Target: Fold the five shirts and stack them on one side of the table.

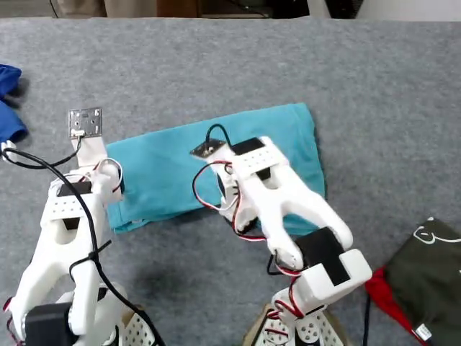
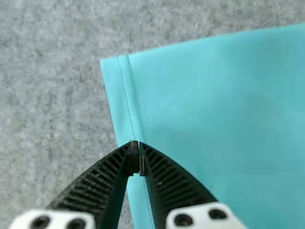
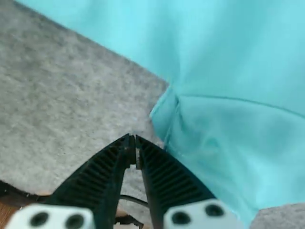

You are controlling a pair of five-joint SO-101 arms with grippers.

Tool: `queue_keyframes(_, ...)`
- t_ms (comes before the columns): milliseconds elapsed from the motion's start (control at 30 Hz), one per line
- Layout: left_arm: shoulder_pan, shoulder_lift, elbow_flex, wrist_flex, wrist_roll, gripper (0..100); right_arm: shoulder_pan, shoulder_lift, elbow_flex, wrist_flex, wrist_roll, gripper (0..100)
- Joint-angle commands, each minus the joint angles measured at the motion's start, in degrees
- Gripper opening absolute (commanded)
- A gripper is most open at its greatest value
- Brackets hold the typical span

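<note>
A teal shirt (image 1: 216, 162) lies flat across the middle of the grey table (image 1: 216, 65), with its near edge doubled over. My left gripper (image 1: 117, 189) is at the shirt's left end. In the left wrist view this gripper (image 2: 135, 160) is shut, its tips on the stitched hem (image 2: 128, 105), and the cloth there lies flat. My right gripper (image 1: 225, 194) is at the shirt's near edge. In the right wrist view the right gripper (image 3: 133, 152) is shut over bare table, just beside a folded corner of the shirt (image 3: 167, 107), with nothing in it.
A blue shirt (image 1: 9, 101) is bunched at the far left edge. A dark shirt (image 1: 425, 270) on top of a red one (image 1: 389, 301) lies at the near right. Bare table stretches along the far side.
</note>
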Motion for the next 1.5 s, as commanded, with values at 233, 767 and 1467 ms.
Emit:
queue_keyframes(233, -0.53, 0.13, -3.43, -0.97, 0.44, 2, 16.31, -6.73, -14.81, 9.05, 4.48, 0.5)
queue_keyframes(767, -0.44, 0.22, 1.93, -9.23, 0.44, 2, 22.2, 5.76, -12.35, 6.15, 6.24, 0.5)
queue_keyframes(1467, -1.32, -0.22, -2.37, -6.59, 4.22, 2, 15.78, 3.12, -6.55, 0.62, 1.05, 0.5)
